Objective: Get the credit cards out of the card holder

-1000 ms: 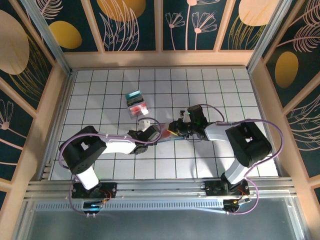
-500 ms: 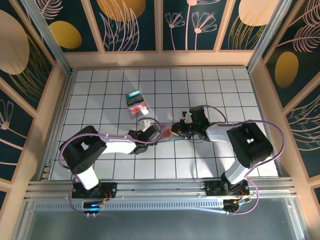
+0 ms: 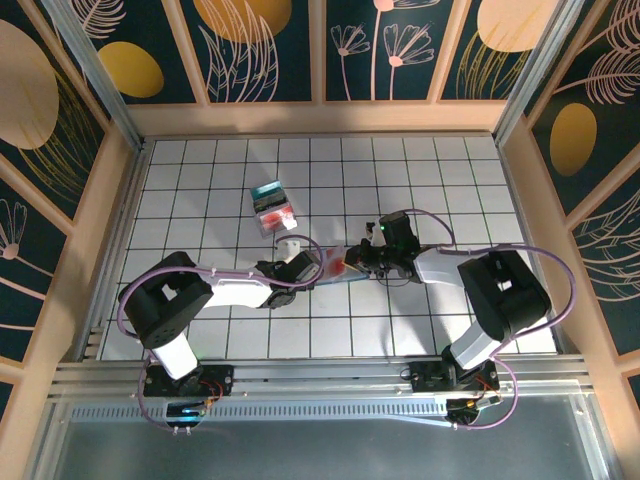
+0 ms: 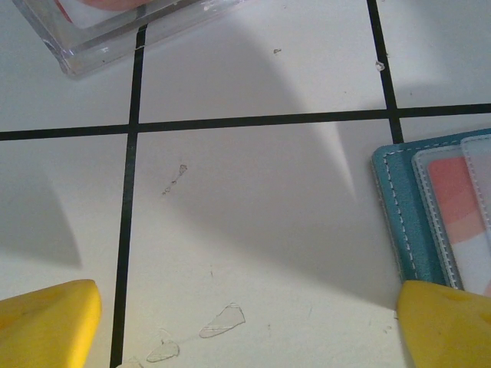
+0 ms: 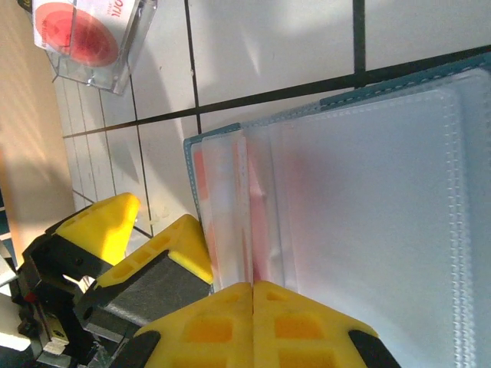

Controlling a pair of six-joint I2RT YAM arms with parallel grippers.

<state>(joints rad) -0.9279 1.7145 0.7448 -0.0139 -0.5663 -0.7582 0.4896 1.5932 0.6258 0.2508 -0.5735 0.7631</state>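
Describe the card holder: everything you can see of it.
The card holder lies open on the white tiled table. Its teal outer edge is stitched; inside are layered clear pockets, with a pink-red card showing through. The right gripper is shut over its inner pockets; whether it pinches anything is unclear. One finger of the open left gripper sits at its corner.
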